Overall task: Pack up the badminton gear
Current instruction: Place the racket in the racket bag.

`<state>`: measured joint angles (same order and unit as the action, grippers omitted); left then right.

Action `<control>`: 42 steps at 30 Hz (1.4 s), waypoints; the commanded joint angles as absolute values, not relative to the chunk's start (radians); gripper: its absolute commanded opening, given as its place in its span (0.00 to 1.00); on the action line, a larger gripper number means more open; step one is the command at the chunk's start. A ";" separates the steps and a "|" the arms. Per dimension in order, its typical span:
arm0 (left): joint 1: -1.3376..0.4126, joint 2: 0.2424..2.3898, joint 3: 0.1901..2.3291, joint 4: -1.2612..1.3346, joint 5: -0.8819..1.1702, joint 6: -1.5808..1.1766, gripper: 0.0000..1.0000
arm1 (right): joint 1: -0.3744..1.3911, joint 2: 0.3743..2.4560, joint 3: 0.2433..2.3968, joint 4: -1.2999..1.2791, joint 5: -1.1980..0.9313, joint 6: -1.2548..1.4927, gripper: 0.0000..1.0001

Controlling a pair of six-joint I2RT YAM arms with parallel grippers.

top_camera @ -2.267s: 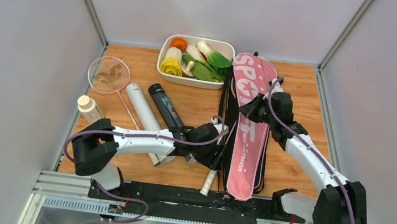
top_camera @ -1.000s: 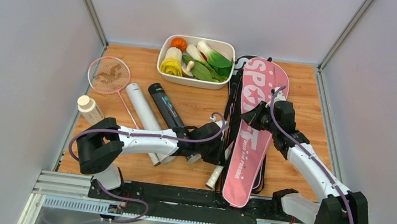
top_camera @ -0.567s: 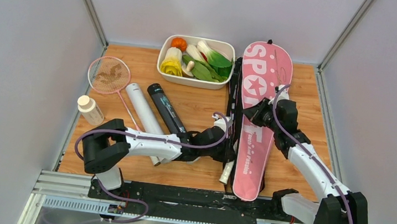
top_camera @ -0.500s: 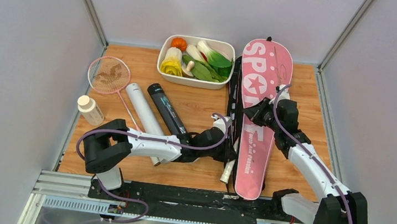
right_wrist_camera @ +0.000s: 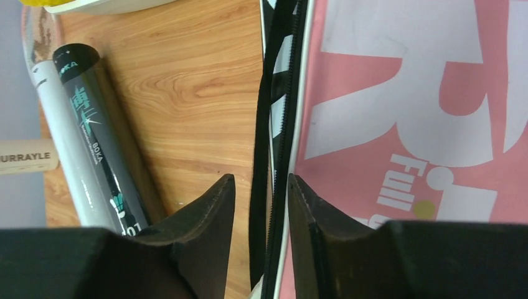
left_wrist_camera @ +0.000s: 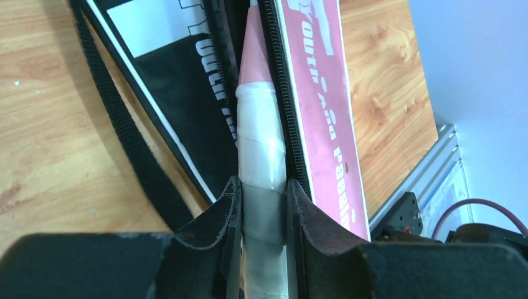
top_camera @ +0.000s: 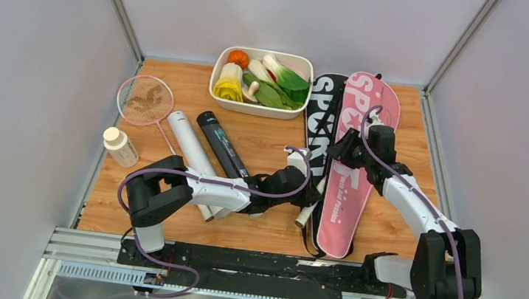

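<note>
My left gripper (top_camera: 307,201) is shut on the white-wrapped handle (top_camera: 303,216) of a racquet. Its fingers (left_wrist_camera: 231,199) clamp the handle (left_wrist_camera: 263,143), which runs into the zipped edge of the pink "SPORT" cover (left_wrist_camera: 317,93). The racquet's head is hidden inside. The pink cover (top_camera: 352,192) lies partly over the black cover (top_camera: 323,111). My right gripper (top_camera: 342,149) stands open astride the pink cover's zipper edge (right_wrist_camera: 277,124), jaws apart (right_wrist_camera: 261,182). A pink racquet (top_camera: 146,100), a white tube (top_camera: 189,150) and a black tube (top_camera: 221,145) lie to the left.
A white tray (top_camera: 214,77) of toy vegetables stands at the back centre. A small pale bottle with a cream cap (top_camera: 119,146) stands at the left edge. Grey walls close in the wooden table on three sides. The black cover's strap (left_wrist_camera: 118,131) trails over the wood.
The right gripper has opened and let the pink cover's edge go. The cover has dropped and shifted right, baring the black cover. The left arm has carried the handle rightward towards it.
</note>
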<state>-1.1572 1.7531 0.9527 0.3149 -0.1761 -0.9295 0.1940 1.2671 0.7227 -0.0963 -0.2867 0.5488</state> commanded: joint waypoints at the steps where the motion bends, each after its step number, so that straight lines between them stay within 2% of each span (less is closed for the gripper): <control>1: -1.158 1.777 1.010 0.448 -0.184 -0.883 0.00 | 0.213 1.233 0.840 -0.254 -0.168 0.448 0.41; 7: -1.154 1.792 1.016 0.441 -0.180 -0.888 0.00 | 0.288 1.140 0.818 -0.433 -0.046 0.455 0.42; 12: -1.153 1.794 1.000 0.455 -0.167 -0.908 0.00 | 0.314 1.093 0.817 -0.502 0.070 0.475 0.51; 19: -1.154 1.808 0.991 0.487 -0.152 -0.926 0.00 | 0.374 1.179 0.851 -0.495 0.080 0.518 0.51; 26: -1.154 1.809 0.991 0.472 -0.156 -0.933 0.00 | 0.397 1.285 0.877 -0.493 0.182 0.509 0.50; 29: -1.154 1.805 0.989 0.457 -0.163 -0.950 0.00 | 0.396 1.329 0.887 -0.492 0.181 0.504 0.45; 31: -1.153 1.800 0.983 0.446 -0.176 -0.972 0.00 | 0.396 1.360 0.896 -0.489 0.167 0.502 0.37; 32: -1.154 1.798 0.981 0.443 -0.182 -0.980 0.00 | 0.396 1.366 0.898 -0.489 0.159 0.500 0.31; 35: -1.154 1.784 0.971 0.425 -0.187 -1.013 0.00 | 0.397 1.333 0.895 -0.485 0.151 0.502 0.01; 42: -1.153 1.683 0.861 0.421 -0.321 -1.094 0.00 | 0.394 1.166 0.847 -0.450 0.169 0.538 0.00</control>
<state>-1.1519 1.7840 0.9226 0.3729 -0.1989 -1.0233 0.3916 1.2793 0.8639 -0.5110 0.1593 0.5003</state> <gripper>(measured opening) 0.305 0.027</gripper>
